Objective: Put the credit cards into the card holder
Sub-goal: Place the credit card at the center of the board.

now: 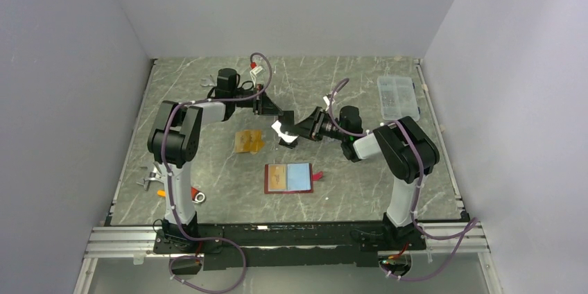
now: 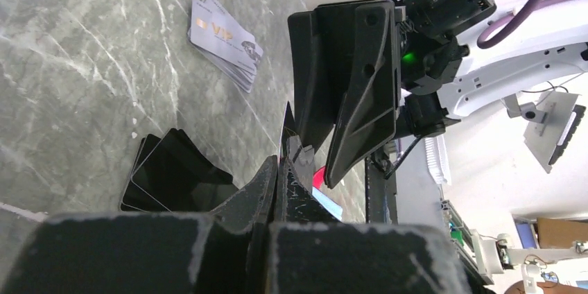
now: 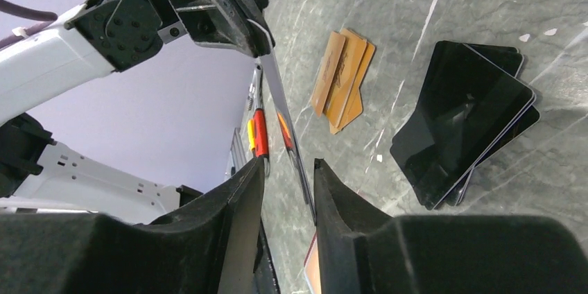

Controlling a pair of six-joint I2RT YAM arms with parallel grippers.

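**Card passed hand to hand above the bench**

The left hand (image 2: 281, 169) is clamped on a single card (image 3: 276, 89), held edge-on in mid-air over the middle of the bench (image 1: 208, 93). The right hand (image 3: 286, 173) meets it from 4 o'clock. Its fingers stand apart with the card's free end between them, not pinching it.

The card holder (image 1: 288, 178) lies open and flat at 6 o'clock from the two hands, well apart from them. An orange card seems to sit in its left sleeve. The orange cards (image 1: 248, 141) lie at 8 o'clock from the meeting point. The black cards (image 3: 461, 120) and silver-grey cards (image 2: 222, 41) lie on the bench nearby. A clear compartment box (image 1: 397, 96) sits far off at 2 o'clock.

This looks like a regrasp before insertion. Next, one hand needs a firm hold near one end of the card. The card must then travel down to the holder and line up squarely with a sleeve mouth, since a skewed card would likely catch on the plastic
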